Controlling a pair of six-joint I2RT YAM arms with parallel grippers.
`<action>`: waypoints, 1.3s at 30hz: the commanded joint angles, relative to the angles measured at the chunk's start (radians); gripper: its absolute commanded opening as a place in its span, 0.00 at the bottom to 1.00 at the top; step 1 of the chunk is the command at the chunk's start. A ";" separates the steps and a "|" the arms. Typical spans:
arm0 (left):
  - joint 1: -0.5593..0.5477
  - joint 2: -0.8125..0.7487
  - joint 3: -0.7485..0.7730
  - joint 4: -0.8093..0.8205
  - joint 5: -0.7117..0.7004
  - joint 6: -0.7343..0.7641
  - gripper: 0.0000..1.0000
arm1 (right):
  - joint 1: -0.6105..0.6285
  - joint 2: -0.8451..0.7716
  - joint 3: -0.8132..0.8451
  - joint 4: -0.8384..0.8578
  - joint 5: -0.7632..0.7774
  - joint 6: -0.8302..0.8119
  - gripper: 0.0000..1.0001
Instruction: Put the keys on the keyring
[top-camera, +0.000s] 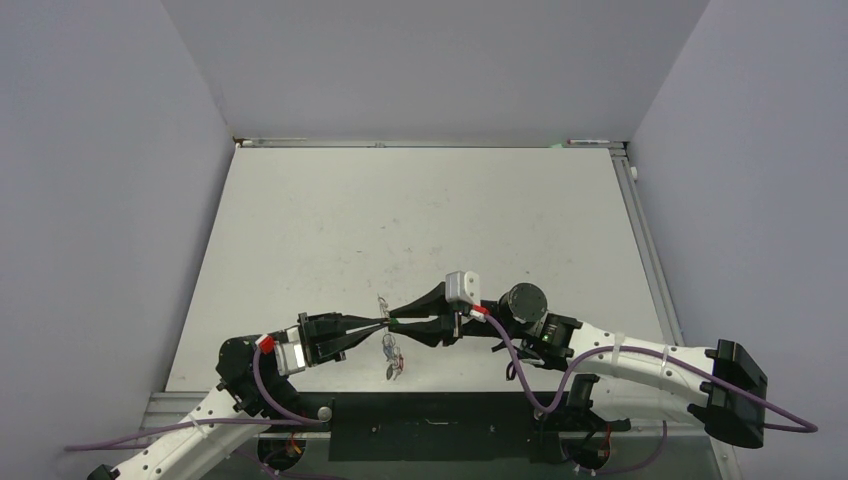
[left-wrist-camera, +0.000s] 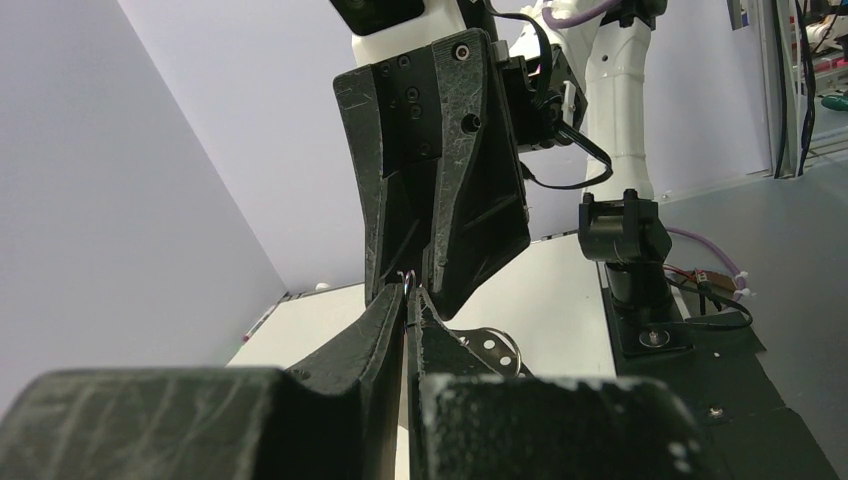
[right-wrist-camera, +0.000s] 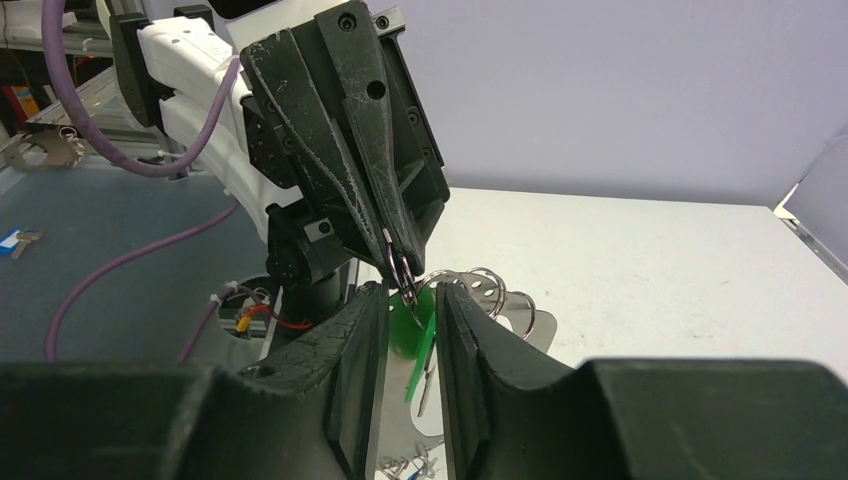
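Keyring (right-wrist-camera: 492, 293) hangs pinched in closed left gripper (right-wrist-camera: 400, 264); right gripper (right-wrist-camera: 410, 300) is part open around green-tagged key (right-wrist-camera: 408, 336) just beneath.

Both arms (top-camera: 640, 360) wear white shells with black joints. Behind the left gripper (top-camera: 383, 322) sits a silver collar (top-camera: 286, 352) with a red mark; behind the right gripper (top-camera: 396, 319), a pale grey camera block (top-camera: 461, 288). Purple cables (right-wrist-camera: 52, 50) trail back from each. The black wedge fingers (right-wrist-camera: 352, 150) are scratched, hex screws (right-wrist-camera: 346, 22) near their roots.
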 joint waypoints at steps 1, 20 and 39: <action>0.005 -0.009 0.006 0.075 0.004 -0.005 0.00 | 0.006 -0.007 0.034 -0.002 0.042 -0.035 0.25; 0.012 -0.003 0.006 0.075 0.009 -0.005 0.00 | 0.008 0.018 0.045 0.028 0.024 -0.037 0.10; 0.018 0.000 0.006 0.066 0.014 -0.005 0.00 | 0.009 0.022 0.072 0.001 -0.020 -0.037 0.16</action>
